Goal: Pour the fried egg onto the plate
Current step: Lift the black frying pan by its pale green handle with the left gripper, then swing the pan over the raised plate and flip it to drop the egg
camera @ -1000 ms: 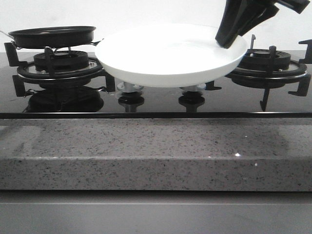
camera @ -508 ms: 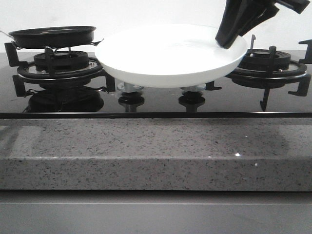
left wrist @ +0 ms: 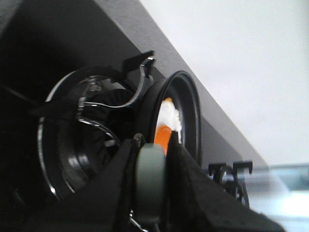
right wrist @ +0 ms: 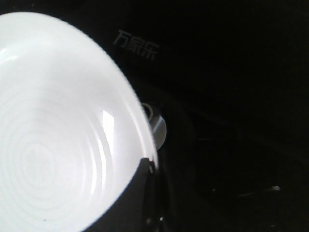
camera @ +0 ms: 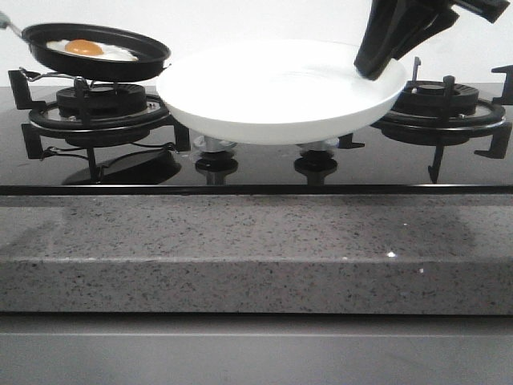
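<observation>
Pan (camera: pixel 100 52) at upper left now tipped toward plate (camera: pixel 280 92), fried egg (camera: pixel 88 50) newly exposed, not yet sliding; left hand (left wrist: pixel 150 193) clamped on handle; right hand (camera: pixel 385 48) gripping plate rim; pour beginning.

Glossy black glass hob (camera: pixel 256 172) set behind a speckled grey stone worktop (camera: pixel 256 249). Left: round black gas burner (camera: pixel 100 100) under a black cast-iron pan support (camera: pixel 48 120). Right: a second black burner (camera: pixel 445 100) with its own black support (camera: pixel 481 132). Between them, two round black control knobs (camera: pixel 215 164) on metal collars. Pale wall (camera: pixel 240 20) behind. Grey printed lettering (right wrist: pixel 136 46) on the hob surface.
</observation>
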Controlling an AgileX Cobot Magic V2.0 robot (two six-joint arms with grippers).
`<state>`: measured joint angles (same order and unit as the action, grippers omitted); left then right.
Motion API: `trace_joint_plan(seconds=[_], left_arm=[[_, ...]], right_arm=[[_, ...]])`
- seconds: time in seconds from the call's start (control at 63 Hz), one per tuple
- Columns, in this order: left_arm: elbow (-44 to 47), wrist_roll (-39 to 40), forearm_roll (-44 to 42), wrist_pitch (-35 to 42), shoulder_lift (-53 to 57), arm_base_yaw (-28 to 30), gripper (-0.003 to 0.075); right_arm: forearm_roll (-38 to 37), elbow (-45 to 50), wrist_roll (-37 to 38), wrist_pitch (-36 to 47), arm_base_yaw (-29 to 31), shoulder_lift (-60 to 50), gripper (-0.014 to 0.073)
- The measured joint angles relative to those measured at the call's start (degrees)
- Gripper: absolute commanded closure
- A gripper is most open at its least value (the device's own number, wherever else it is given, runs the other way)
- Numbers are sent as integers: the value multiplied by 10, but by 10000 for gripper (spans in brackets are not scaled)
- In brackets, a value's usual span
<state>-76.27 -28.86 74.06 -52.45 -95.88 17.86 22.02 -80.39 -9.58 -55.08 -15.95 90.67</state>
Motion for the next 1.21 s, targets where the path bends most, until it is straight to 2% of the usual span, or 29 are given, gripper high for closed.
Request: trace_joint_plan(seconds=[0.175,0.365,0.556,0.762,1.016,1.206], left_arm=[[-44,-15,-38,-36,15,-4,741],[-76,-42,-43,-62,70,-14,741],[-83,-79,-44,-91,133,-56,741],[-83,-82,-69,-79,175,-135,741],[-84,-85,-219,13,215,-254,741],[-84,-76,-341,81,231,-366,741]], right_arm=[[0,0,0,0,0,0,701],[0,0,0,0,0,0,701],[0,0,0,0,0,0,701],[0,0,0,0,0,0,701],[0,0,0,0,0,0,701],[0,0,0,0,0,0,701]])
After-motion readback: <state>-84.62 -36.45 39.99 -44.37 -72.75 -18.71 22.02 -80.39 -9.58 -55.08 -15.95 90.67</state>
